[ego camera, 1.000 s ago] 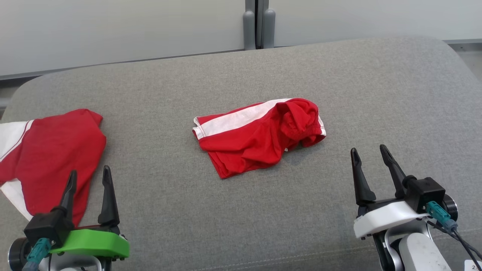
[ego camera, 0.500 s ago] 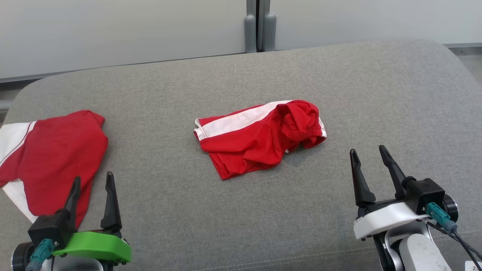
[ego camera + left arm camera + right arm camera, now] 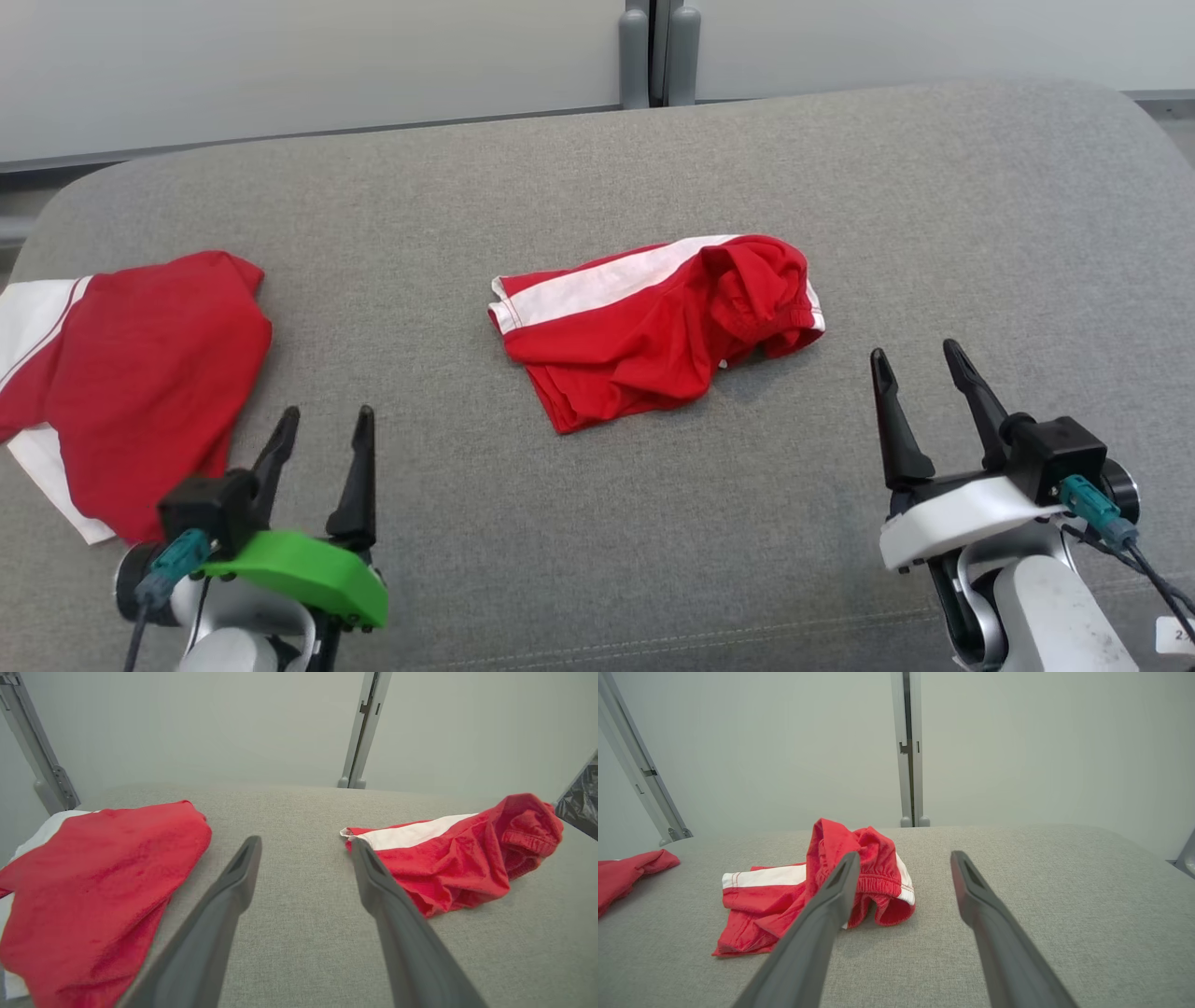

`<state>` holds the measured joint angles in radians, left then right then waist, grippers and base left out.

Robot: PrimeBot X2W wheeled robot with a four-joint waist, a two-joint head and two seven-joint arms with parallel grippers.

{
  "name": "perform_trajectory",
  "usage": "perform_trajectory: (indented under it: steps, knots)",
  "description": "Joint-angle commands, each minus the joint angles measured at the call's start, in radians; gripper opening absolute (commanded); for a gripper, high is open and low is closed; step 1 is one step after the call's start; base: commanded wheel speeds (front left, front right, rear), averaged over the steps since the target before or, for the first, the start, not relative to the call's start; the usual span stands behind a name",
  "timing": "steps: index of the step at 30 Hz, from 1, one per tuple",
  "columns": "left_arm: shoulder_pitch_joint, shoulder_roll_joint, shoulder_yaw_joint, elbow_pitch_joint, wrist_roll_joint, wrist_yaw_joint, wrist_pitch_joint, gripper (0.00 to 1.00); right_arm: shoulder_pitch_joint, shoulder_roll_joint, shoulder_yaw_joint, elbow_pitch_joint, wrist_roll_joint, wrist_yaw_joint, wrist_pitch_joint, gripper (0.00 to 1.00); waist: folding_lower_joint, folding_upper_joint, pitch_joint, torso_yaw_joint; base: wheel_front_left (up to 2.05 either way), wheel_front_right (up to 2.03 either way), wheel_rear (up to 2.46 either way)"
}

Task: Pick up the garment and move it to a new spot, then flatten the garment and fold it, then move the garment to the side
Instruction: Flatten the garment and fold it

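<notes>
The garment (image 3: 653, 336) is a crumpled pair of red shorts with a white side stripe, lying in the middle of the grey cushion (image 3: 597, 532). My left gripper (image 3: 327, 413) is open at the near left, short of the garment, with nothing between its fingers. In the left wrist view the garment (image 3: 448, 858) lies to the right of the open left gripper (image 3: 304, 841). My right gripper (image 3: 914, 351) is open and empty at the near right, just right of the garment. In the right wrist view the garment (image 3: 784, 896) sits ahead and left of the right gripper (image 3: 904, 854).
A second red and white cloth (image 3: 140, 373) lies flat at the cushion's left edge, close to my left gripper; it also shows as the red cloth (image 3: 93, 882) in the left wrist view. A pale wall with a grey post (image 3: 658, 51) stands behind the cushion.
My left gripper has moved to the right and a little forward, off the left red cloth. The head camera has shifted slightly. The right gripper and the garment have stayed put.
</notes>
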<state>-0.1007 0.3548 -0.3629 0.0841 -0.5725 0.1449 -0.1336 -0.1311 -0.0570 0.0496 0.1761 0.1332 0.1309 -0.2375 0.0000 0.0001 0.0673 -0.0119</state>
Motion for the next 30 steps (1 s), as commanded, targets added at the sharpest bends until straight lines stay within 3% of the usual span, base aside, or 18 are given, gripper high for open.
perform_trajectory:
  steps: [1, 9, 18, 29, 30]
  knots:
    - [-0.031, -0.007, -0.015, 0.011, -0.006, -0.014, 0.014, 1.0, -0.019, -0.012, 0.001, 0.009, 0.015, 0.0, 0.005, 1.0, 0.0, -0.0001, 0.016, -0.001, 0.0, 0.0, 0.0]
    - [-0.19, -0.069, -0.103, 0.135, -0.023, -0.109, 0.094, 1.0, -0.093, -0.039, 0.018, 0.046, 0.028, 0.0, 0.002, 1.0, 0.0, -0.0001, 0.088, -0.013, 0.0, 0.0, 0.0]
    - [-0.419, -0.141, -0.118, 0.411, -0.068, -0.205, 0.139, 1.0, -0.153, -0.024, 0.05, 0.055, 0.033, 0.0, -0.016, 1.0, 0.0, -0.0001, 0.179, -0.091, 0.0, 0.0, 0.0]
    - [-0.603, -0.155, -0.079, 0.715, -0.143, -0.252, 0.159, 1.0, -0.178, -0.004, 0.066, 0.064, 0.049, 0.0, -0.028, 1.0, 0.0, -0.0001, 0.24, -0.184, 0.0, 0.0, 0.0]
    - [-0.613, -0.156, -0.075, 0.734, -0.15, -0.255, 0.157, 0.69, -0.179, -0.003, 0.065, 0.063, 0.049, 0.0, -0.028, 1.0, 0.0, -0.0001, 0.242, -0.188, 0.0, 0.0, 0.0]
